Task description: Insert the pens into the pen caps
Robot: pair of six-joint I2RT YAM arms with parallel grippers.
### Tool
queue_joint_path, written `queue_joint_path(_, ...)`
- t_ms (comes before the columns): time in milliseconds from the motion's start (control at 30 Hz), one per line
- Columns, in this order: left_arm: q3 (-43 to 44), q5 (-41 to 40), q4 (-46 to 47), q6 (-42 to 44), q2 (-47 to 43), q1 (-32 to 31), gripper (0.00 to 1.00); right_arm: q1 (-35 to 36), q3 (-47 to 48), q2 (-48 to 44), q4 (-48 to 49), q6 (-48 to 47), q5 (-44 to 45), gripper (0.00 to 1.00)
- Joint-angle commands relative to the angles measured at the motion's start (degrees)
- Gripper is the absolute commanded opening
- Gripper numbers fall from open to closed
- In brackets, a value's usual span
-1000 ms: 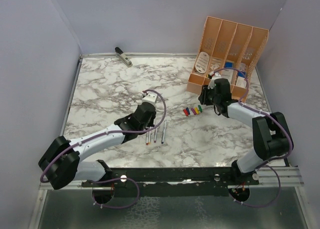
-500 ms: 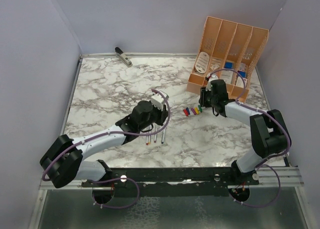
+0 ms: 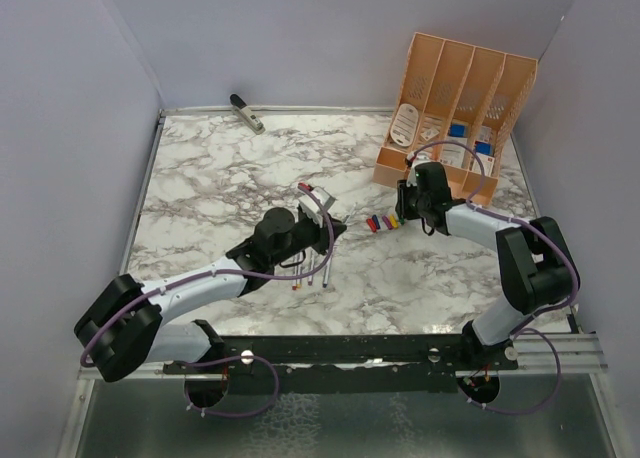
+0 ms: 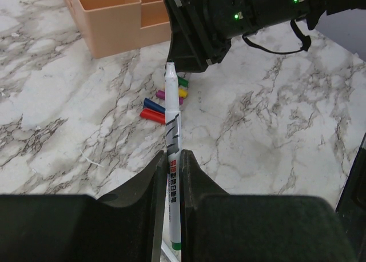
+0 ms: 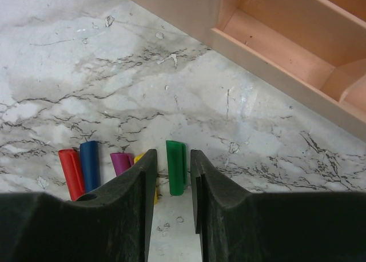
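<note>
— Left wrist view: your left gripper point(image 4: 171, 162) is clamped on one pen point(image 4: 171, 110), its tip aimed toward the caps on the marble table point(image 4: 274, 130).

— And your right gripper point(image 5: 170, 158) is down at the table, fingers narrowly parted, straddling the green cap point(image 5: 176, 169) without visibly pinching it. You have the yellow cap point(image 5: 140, 158), purple cap point(image 5: 120, 162), blue cap point(image 5: 90, 165) and red cap point(image 5: 71, 173) lying just beside it.
</note>
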Motion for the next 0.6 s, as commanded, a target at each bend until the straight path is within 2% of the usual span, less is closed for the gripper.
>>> queue_joint_path(0, 0.34, 1.82, 3.50, -0.68, -2.15, 0.32, 0.00, 0.72, 0.78, 1.39, -0.23, -0.40, 2.17, 0.28)
queue_joint_path(133, 0.19, 1.37, 3.50, -1.25, -2.65, 0.30, 0.00, 0.94, 1.27, 2.45, -0.64, -0.40, 2.96, 0.24)
queue_joint_path(567, 1.25, 1.00, 3.50, -2.41, -3.78, 0.28, 0.00, 1.44, 2.03, 3.86, -2.82, 0.04, 3.40, 0.26)
